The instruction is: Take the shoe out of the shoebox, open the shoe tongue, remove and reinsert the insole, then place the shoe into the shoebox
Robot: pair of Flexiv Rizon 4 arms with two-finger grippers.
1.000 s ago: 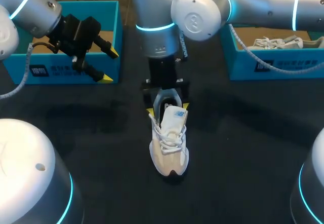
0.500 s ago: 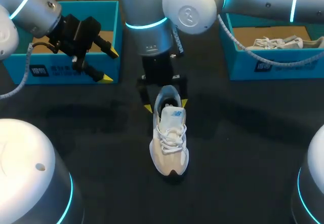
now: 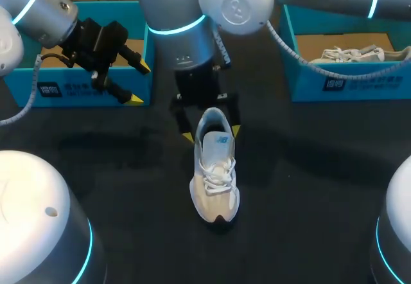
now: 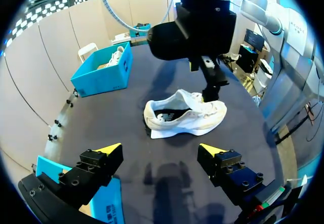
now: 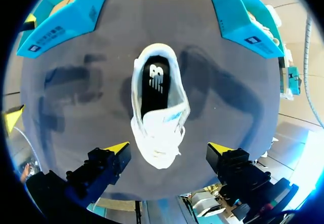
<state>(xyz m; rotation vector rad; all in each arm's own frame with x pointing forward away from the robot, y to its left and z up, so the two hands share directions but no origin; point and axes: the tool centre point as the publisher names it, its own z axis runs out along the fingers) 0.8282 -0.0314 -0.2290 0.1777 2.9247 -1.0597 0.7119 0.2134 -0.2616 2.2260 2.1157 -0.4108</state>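
from above, the white sneaker (image 3: 216,175) sits mid-table, my right gripper (image 3: 210,133) spread open over its heel and my left gripper (image 3: 137,83) open beside the left shoebox (image 3: 77,91). my left wrist sees the sneaker well ahead. my right wrist shows the black insole (image 5: 154,84) exposed; i'd pinch only its heel edge.

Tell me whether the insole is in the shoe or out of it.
In. The right wrist view looks straight into the shoe, where the dark insole lies flat, filling the footbed.

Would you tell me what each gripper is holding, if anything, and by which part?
Nothing: the left gripper and right gripper are both open; the shoe is ungripped.
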